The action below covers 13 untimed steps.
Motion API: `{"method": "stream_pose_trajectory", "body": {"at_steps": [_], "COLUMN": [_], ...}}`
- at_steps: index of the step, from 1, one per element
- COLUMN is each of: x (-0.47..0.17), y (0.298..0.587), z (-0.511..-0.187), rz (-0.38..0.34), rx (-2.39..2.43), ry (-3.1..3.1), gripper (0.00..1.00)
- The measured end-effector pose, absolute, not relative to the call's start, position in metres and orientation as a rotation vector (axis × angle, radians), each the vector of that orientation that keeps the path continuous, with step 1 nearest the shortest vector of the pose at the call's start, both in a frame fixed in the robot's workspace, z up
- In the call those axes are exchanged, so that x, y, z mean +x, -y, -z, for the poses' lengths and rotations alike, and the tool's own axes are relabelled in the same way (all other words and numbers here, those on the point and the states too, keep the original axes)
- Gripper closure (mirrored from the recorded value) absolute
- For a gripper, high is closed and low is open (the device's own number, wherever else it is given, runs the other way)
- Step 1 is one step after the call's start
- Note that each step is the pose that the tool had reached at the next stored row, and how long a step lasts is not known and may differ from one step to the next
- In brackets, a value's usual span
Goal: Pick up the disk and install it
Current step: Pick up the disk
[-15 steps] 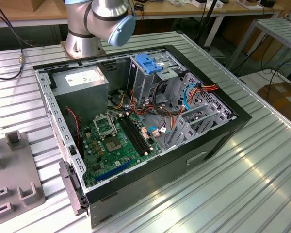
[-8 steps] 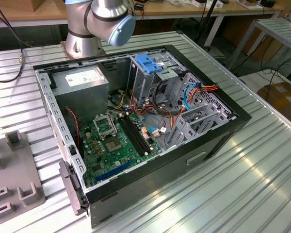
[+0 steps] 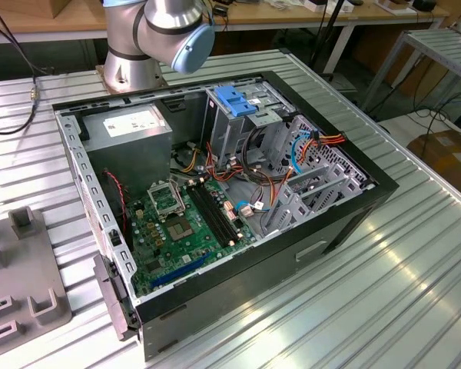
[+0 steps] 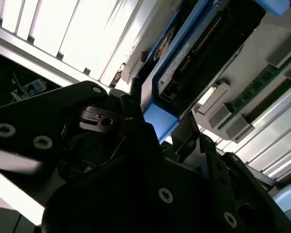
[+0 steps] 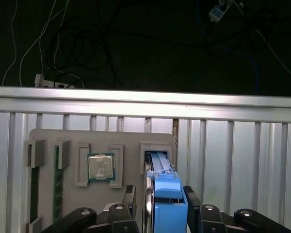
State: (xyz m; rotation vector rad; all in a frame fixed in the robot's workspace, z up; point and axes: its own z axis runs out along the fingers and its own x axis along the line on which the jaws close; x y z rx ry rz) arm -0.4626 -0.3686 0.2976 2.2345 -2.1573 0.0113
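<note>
**Disk (image 5: 169, 201) on edge in holder slot**

Gripper (image 5: 159, 190) straddles the disk's near end in both wrist views; clamped or loose, cannot tell. Blue rail faces the camera. Disk's far end sits in the end slot of the grey holder (image 5: 136, 141). CPU (image 5: 101, 167) sits in a neighbouring slot, slatted metal table (image 5: 233, 160) beyond.

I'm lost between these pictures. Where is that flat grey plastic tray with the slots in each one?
Exterior view: the flat grey slotted plastic tray lies at the exterior view's lower left, beside the open black computer case.
First wrist view: it holds a square processor chip and the blue-railed grey-metal disk.
Second wrist view: its grey blocks show beyond the disk.
Shared landmark: the ribbed silver metal table beneath it.
</note>
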Motion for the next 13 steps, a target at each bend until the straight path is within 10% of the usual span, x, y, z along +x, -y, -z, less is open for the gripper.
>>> {"method": "stream_pose_trajectory", "body": {"at_steps": [13], "x": [-0.4626], "y": [0.3686], "z": [-0.2956], "rz": [-0.011], "rx": [2.235], "ry": [2.158], "gripper": [0.63]}}
